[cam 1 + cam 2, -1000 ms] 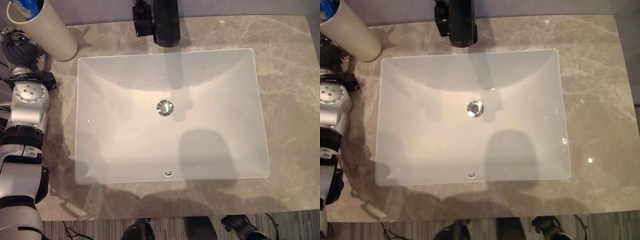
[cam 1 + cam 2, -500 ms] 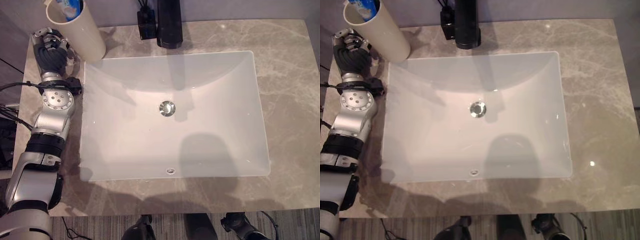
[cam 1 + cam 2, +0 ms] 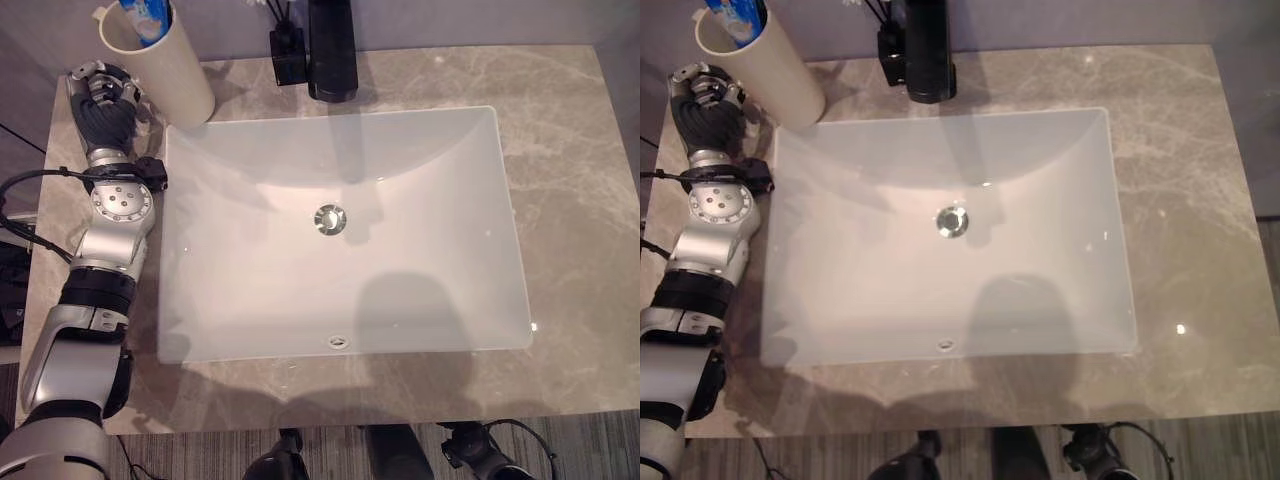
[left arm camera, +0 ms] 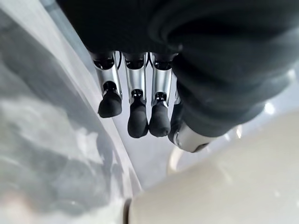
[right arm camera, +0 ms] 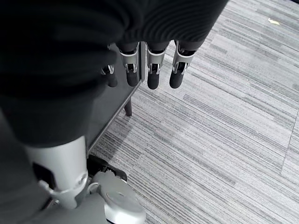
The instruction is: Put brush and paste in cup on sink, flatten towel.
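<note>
In the left eye view, the cream cup (image 3: 160, 62) stands upright at the worktop's (image 3: 570, 140) far left corner, just off the corner of the white basin (image 3: 345, 235). Something blue and white, probably the paste (image 3: 146, 16), pokes from its mouth; the brush cannot be told apart there. The left hand (image 3: 100, 110) lies on the worktop just beside the cup on its left side, near its base but apart from it, its long axis running toward the back wall. It is by far the nearer hand to the cup. No towel is to be seen on the stone surface.

The right eye view gives the same layout: a smooth, matte cylindrical cup, a glossy rectangular basin with a round metal drain (image 3: 952, 220), a black faucet (image 3: 923, 50) at the back edge, and veined grey-brown stone all round.

The left wrist view looks along the fingers (image 4: 138, 122), which are curled nearly shut with nothing between them, and the cup's pale curved wall sits close past them.

In the right wrist view, the right hand (image 5: 149, 65) dangles over grey striped carpet (image 5: 224, 140), its fingers straight and empty, well away from the sink.
</note>
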Robot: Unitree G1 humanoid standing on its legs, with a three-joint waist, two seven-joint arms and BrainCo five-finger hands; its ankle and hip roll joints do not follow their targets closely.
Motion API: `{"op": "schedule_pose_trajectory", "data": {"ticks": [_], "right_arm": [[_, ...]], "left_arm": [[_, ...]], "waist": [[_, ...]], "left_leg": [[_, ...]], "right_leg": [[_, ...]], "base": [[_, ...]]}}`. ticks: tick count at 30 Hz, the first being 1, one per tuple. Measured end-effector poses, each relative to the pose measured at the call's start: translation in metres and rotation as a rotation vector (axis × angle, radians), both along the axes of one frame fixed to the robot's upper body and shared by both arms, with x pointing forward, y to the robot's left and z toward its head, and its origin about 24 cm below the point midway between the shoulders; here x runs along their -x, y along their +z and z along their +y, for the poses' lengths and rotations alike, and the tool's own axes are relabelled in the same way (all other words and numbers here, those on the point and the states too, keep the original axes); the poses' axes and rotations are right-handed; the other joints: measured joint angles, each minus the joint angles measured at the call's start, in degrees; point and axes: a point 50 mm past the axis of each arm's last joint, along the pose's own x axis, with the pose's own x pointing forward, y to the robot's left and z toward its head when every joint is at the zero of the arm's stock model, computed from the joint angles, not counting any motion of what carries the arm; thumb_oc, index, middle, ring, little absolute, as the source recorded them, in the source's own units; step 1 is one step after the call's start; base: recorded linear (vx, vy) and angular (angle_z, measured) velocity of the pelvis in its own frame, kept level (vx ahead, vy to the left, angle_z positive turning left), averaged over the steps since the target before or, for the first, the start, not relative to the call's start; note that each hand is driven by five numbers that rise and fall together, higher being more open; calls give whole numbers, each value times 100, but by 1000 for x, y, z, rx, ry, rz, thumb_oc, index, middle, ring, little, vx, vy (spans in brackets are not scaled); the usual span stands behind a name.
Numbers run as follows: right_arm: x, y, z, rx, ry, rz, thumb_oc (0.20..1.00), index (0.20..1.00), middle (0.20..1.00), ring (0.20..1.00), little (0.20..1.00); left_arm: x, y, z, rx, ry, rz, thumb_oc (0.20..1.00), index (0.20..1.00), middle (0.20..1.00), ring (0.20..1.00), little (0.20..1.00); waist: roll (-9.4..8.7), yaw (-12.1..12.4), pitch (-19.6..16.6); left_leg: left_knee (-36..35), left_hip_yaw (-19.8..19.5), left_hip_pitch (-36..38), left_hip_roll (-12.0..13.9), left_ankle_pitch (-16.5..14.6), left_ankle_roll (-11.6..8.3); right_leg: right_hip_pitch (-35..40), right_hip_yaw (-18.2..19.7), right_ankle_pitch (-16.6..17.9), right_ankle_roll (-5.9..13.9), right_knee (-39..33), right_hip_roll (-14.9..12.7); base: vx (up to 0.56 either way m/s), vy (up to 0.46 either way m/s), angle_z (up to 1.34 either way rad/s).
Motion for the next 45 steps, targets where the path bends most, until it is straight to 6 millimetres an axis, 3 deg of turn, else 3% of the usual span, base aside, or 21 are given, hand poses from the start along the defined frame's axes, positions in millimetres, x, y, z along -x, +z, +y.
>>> {"op": "schedule_pose_trajectory", "data": {"ticks": [9,13,16,21,26,30,34,38,45], "right_arm": [[1,-1,2,0,22,7,1000,1000,1000,1000,1000],[1,-1,2,2,21,9,1000,1000,1000,1000,1000],[3,-2,1,2,16,18,1000,1000,1000,1000,1000],[14,-4,-5,-4,-36,30,1000,1000,1000,1000,1000],[32,-10,-10,-5,-75,81,1000,1000,1000,1000,1000],[40,-12,-16,-15,-127,105,1000,1000,1000,1000,1000],[54,-15,-22,-12,-165,132,1000,1000,1000,1000,1000],[53,-15,-20,-21,-166,129,1000,1000,1000,1000,1000],[62,-20,-8,-64,-167,155,1000,1000,1000,1000,1000]], "left_arm": [[4,-14,-5,10,38,4,200,200,200,200,200],[14,-39,-3,33,45,31,200,200,200,200,200],[29,-63,-8,48,23,46,200,200,200,200,200],[67,-95,11,67,68,77,200,200,200,200,200],[94,-124,26,71,132,152,200,200,200,200,200],[119,-138,14,85,51,153,200,200,200,200,200],[129,-137,9,104,-41,119,200,200,200,200,200],[127,-139,9,136,-116,125,200,200,200,200,200],[126,-129,-3,163,-279,81,200,200,200,200,200]], "waist": [[-138,-23,-179],[-145,24,-178],[-154,112,-176],[-164,189,-174],[-194,414,-169],[-194,465,-161],[-229,628,-172],[-250,592,-185],[-401,545,-296]], "left_leg": [[24,-105,30,39,22,-26],[21,-164,222,78,23,-30],[1,-290,325,77,26,-34],[-1,-399,445,36,34,-25],[0,-503,614,-28,48,22],[3,-690,672,-108,82,86],[23,-865,871,-222,99,165],[0,-975,1056,-388,71,335],[25,-1031,1465,-468,51,392]], "right_leg": [[98,-133,53,-65,2,-16],[323,-211,35,-70,2,-4],[501,-316,-42,-45,1,-44],[677,-388,-81,-1,-1,-123],[880,-476,-98,41,-2,-216],[1058,-637,-103,80,0,-357],[1318,-764,-156,185,-2,-506],[1597,-817,-191,290,-2,-714],[2028,-835,-216,400,0,-788]], "base": [[-6,-2,5],[-13,10,6],[-22,41,18],[-33,53,11],[-59,65,11],[-79,77,24],[-79,77,24],[-69,77,15],[-21,71,4]]}}
